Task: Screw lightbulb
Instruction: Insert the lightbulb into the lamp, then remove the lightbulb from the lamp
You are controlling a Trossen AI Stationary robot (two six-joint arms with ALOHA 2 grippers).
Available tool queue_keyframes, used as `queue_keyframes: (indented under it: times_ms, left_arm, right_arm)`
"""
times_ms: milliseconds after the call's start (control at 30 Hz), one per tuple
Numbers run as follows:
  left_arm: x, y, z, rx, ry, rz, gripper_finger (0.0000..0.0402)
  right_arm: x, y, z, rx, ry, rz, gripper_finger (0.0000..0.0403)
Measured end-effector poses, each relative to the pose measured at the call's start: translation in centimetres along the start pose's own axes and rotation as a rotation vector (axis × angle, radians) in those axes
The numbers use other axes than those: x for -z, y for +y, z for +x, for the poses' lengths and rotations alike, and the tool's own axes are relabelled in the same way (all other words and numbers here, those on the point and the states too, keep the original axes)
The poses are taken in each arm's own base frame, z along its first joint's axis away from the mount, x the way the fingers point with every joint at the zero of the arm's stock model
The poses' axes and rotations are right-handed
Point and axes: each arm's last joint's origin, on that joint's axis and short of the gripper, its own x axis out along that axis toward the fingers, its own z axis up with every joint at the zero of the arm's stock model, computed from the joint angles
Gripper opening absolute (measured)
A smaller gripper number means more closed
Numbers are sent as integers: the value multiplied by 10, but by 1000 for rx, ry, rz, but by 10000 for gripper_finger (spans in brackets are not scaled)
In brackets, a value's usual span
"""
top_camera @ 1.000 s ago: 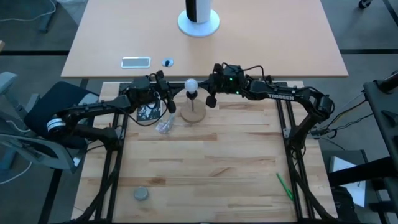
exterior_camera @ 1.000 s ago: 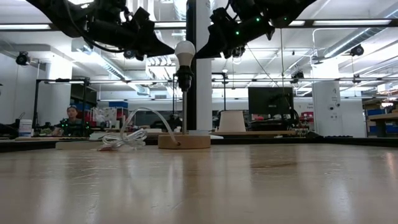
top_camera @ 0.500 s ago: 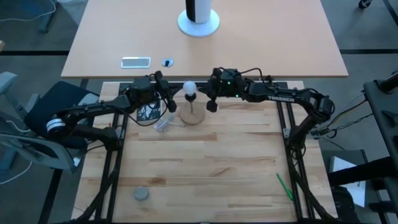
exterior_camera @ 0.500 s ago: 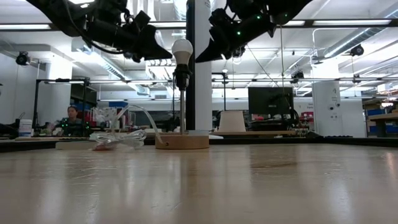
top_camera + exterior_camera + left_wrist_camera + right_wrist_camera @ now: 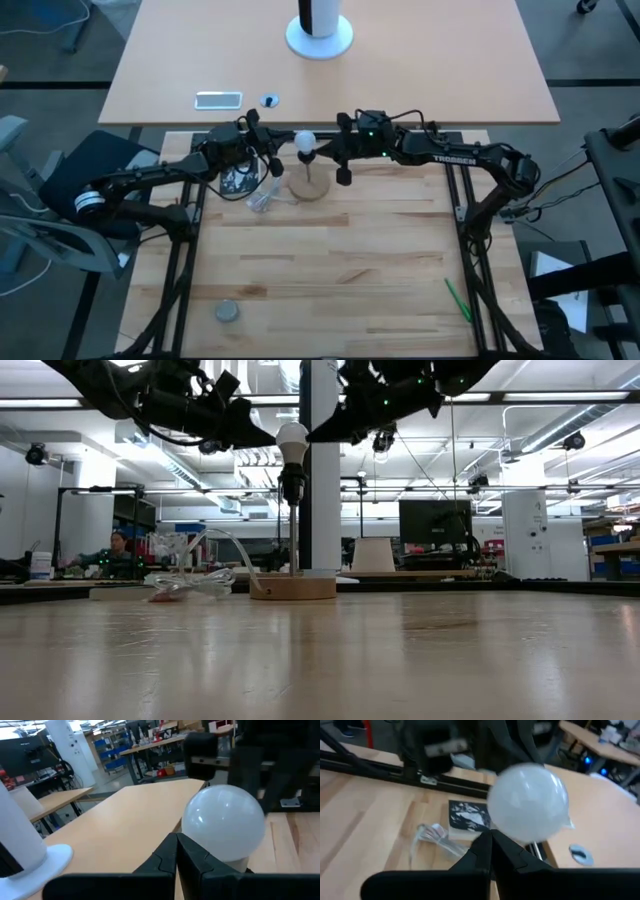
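Lightbulb (image 5: 304, 141) upright between closed left pincer (image 5: 276, 166), right pincer (image 5: 343, 172).

One lightbulb (image 5: 304, 141) (two end effectors)

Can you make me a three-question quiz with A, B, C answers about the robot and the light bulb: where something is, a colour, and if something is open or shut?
1. Where is the lightbulb?
A. On top of a stand with a round wooden base
B. Lying flat on the table
C. Inside a box

2. What colour is the lightbulb?
A. Red
B. White
C. Green

3. How are the fingers of the left end effector and right end effector?
A. Both wide open
B. One open, one shut
C. Both shut

Answers:
1. A, the low view shows it up on a thin post above the wooden base.
2. B, its globe looks frosted white in every view.
3. C, in each wrist view the two dark fingers meet with no gap.
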Motion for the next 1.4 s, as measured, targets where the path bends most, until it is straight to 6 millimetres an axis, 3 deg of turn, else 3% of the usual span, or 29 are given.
queue_keyframes:
  times_ms: [1400]
  left_arm:
    - [3, -5, 0, 144, 16, -47, 0]
  right_arm:
    - [5, -5, 3, 142, 53, 65, 0]
